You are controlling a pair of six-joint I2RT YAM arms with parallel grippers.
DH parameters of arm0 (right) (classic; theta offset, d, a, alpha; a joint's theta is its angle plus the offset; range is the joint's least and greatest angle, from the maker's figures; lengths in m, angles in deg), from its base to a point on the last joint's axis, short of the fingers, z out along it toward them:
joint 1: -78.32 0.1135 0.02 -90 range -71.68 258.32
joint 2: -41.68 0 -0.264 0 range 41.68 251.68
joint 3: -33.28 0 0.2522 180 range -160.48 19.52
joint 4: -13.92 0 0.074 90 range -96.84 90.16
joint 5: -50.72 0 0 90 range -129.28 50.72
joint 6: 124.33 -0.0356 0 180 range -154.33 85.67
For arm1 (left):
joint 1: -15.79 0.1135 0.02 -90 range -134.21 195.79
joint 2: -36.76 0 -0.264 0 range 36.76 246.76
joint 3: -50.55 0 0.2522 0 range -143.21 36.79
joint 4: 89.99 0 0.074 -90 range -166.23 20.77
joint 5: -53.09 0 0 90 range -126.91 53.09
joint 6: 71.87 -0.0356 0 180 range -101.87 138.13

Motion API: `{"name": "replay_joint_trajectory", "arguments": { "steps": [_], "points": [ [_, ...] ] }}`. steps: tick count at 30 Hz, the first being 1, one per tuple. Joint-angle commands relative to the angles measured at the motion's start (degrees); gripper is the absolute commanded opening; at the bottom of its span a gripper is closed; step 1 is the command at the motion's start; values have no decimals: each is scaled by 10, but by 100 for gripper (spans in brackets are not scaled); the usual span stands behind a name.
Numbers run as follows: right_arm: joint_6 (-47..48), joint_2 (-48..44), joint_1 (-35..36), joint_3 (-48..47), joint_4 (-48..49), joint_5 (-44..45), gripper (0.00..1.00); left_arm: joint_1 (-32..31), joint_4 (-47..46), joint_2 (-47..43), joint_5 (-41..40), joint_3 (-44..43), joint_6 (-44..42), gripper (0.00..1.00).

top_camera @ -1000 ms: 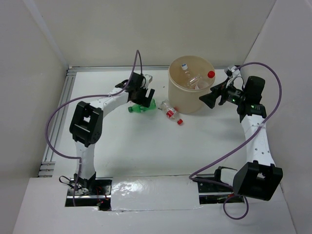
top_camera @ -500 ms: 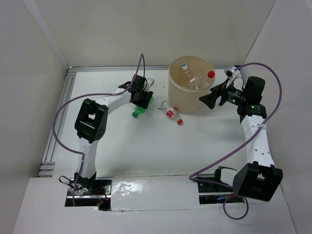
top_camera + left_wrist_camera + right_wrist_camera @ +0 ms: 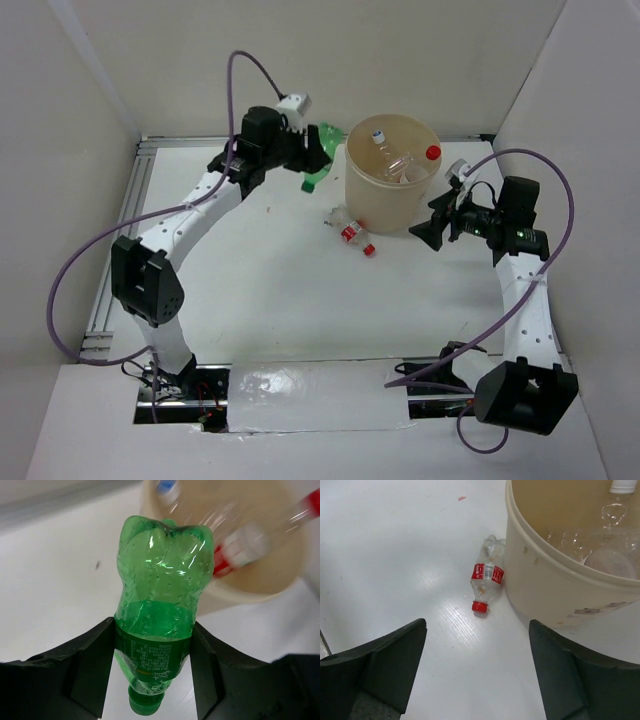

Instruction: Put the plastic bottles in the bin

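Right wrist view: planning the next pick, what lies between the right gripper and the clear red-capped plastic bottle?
Only bare white table separates the right gripper from that bottle, per the right wrist view.

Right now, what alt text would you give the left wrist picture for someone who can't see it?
The left gripper holds a small green bottle by its label, cap pointing down, above a white table. Just beyond it stands the tan bin with clear red-labelled bottles inside.
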Motion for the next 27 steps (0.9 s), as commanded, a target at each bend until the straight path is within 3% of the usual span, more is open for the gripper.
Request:
{"name": "replay_joint_trajectory", "arguments": {
  "steps": [1,3,4,5,6,8,11,12,14,16,20,23,27],
  "points": [
    [60,8,-3,7,-64,11,91,-18,-133,-29,78,-54,75,25],
    [60,15,-3,7,-70,5,79,-28,-177,-1,90,-100,90,25],
    [60,21,-3,7,-70,5,67,-36,-189,12,95,-118,100,25],
    [66,21,-3,14,-70,0,37,-36,-203,42,95,-153,120,25],
    [66,21,-3,14,-70,0,25,-44,-212,59,95,-174,127,27],
    [66,15,-3,29,-63,0,16,-59,-223,94,78,-208,138,34],
    [72,1,18,37,-54,0,58,-77,-212,164,56,-286,151,48],
    [72,1,27,44,-54,0,72,-77,-206,187,49,-295,157,67],
    [87,1,48,58,-49,12,83,-89,-206,195,26,-300,157,86],
    [87,-4,90,75,-31,44,89,-89,-217,200,17,-301,162,100],
    [45,-4,182,127,83,153,96,-89,-210,200,11,-325,160,100],
    [9,14,252,145,176,257,96,-89,-199,162,-11,-311,140,100],
    [-61,66,329,152,280,399,96,-89,-183,33,-87,-180,70,100]
  ]
}}
